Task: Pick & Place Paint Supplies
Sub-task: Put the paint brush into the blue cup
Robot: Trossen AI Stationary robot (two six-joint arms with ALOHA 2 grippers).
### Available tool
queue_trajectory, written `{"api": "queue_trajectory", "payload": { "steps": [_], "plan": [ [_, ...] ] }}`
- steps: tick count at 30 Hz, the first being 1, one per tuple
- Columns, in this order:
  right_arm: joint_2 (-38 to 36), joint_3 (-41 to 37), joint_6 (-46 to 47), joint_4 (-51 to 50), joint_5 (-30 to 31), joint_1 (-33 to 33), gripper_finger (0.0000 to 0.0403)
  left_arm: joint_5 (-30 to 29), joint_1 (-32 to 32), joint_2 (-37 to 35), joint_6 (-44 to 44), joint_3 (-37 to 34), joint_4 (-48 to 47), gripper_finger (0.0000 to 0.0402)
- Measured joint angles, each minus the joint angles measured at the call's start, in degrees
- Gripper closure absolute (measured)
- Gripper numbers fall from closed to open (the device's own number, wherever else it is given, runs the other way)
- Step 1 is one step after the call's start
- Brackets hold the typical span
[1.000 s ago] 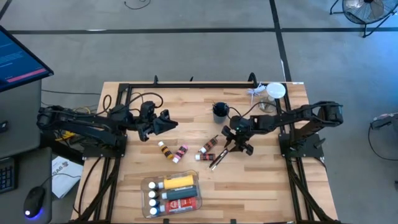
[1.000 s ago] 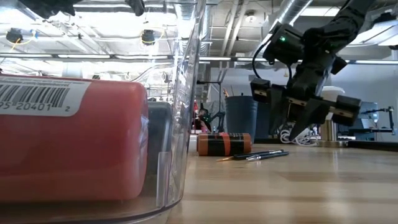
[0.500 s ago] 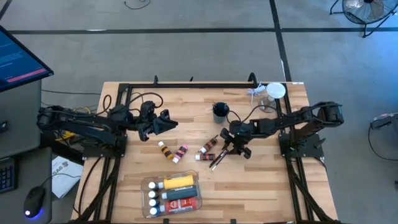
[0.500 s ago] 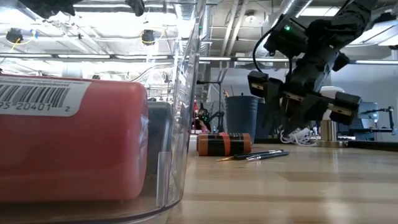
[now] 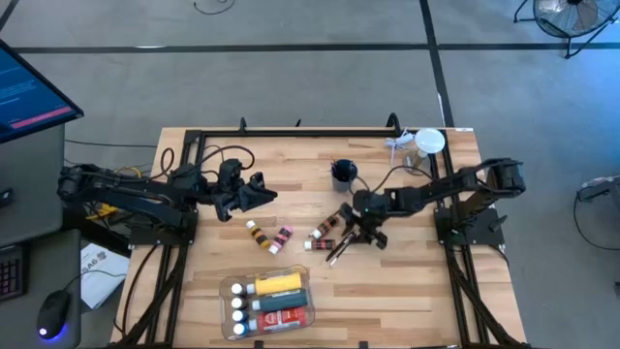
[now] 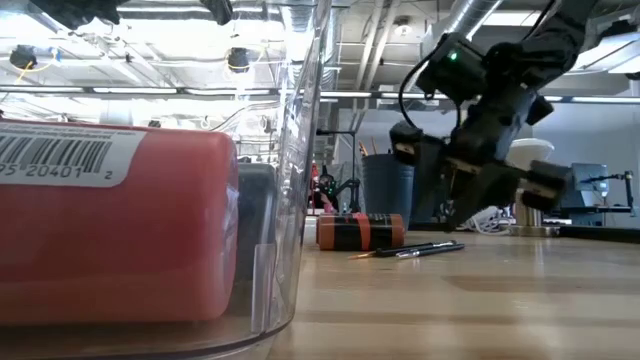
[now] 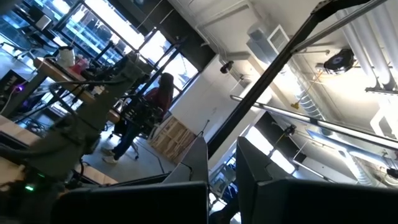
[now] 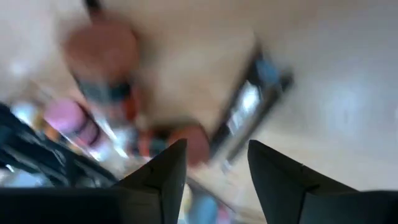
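Observation:
Two thin dark-handled brushes (image 5: pixel 338 248) lie side by side on the wooden table, also seen in the low view (image 6: pixel 410 250). Beside them lies a dark tube with an orange band (image 6: pixel 360 232) and a white-capped tube (image 5: pixel 325 229). Two more small tubes (image 5: pixel 257 234) (image 5: pixel 284 236) lie further left. My right gripper (image 5: pixel 355 230) hangs open just above the brushes' far end, tilted down, touching nothing; its wrist view shows the brushes (image 8: pixel 249 115) blurred ahead of the gripper (image 8: pixel 214 168). My left gripper (image 5: pixel 263 193) waits shut, raised at the left.
A clear tub (image 5: pixel 268 301) with several tubes and a yellow bottle stands near the front edge; its wall (image 6: pixel 290 200) fills the low view's left. A black cup (image 5: pixel 341 174) stands behind the right gripper. A clear jar with white lid (image 5: pixel 427 143) sits far right.
My right gripper has gone toward the table's left edge and a little down, closing in over the brushes and the tubes beside them. The brushes and tubes lie as before.

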Motion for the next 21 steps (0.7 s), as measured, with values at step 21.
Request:
{"api": "queue_trajectory", "payload": {
  "steps": [21],
  "plan": [
    [0.0,0.0,-1.8,-5.4,1.0,-0.9,0.0261,0.0,0.0,0.0,0.1,0.0,-0.4,0.0400]
  ]
}}
